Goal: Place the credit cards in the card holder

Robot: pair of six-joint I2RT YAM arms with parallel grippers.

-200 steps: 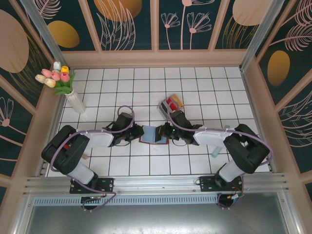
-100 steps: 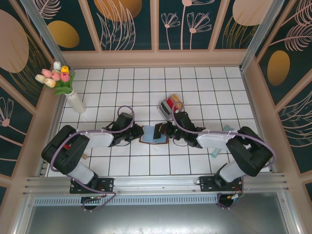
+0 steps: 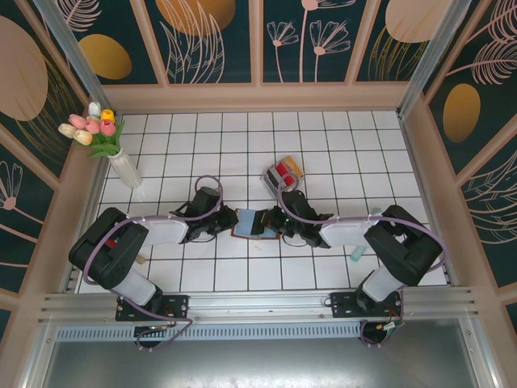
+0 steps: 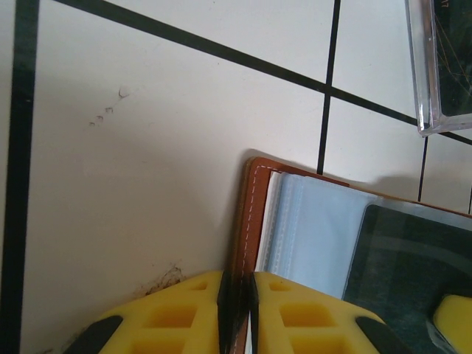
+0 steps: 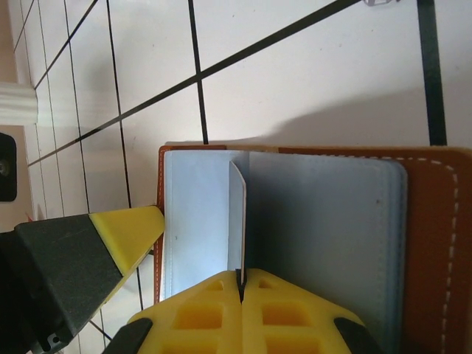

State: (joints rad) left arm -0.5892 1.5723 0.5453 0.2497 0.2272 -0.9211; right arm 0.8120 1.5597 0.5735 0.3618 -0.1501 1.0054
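Note:
The card holder [image 3: 249, 224] lies open on the tiled table, brown leather with pale blue sleeves [image 5: 324, 221] inside. My left gripper [image 3: 231, 220] is part open at its brown left edge [image 4: 251, 214], fingertips [image 4: 237, 279] astride the stitched leather. My right gripper [image 3: 274, 220] is shut on one credit card [image 5: 237, 214], held on edge over the open sleeves. That card's dark face [image 4: 405, 258] lies over the clear sleeves in the left wrist view. More credit cards, red and yellow, stand in a grey tray [image 3: 282, 172] behind the holder.
A white vase of tulips [image 3: 121, 166] stands at the back left. A small pale blue object [image 3: 358, 252] lies beside the right arm. The clear tray's corner [image 4: 431, 74] is close beyond the holder. The right gripper's yellow finger [image 5: 122, 232] sits right beside the card.
The right gripper has shifted a little left and lower over the holder, bringing the card closer to the sleeves. The left gripper stays part open at the edge.

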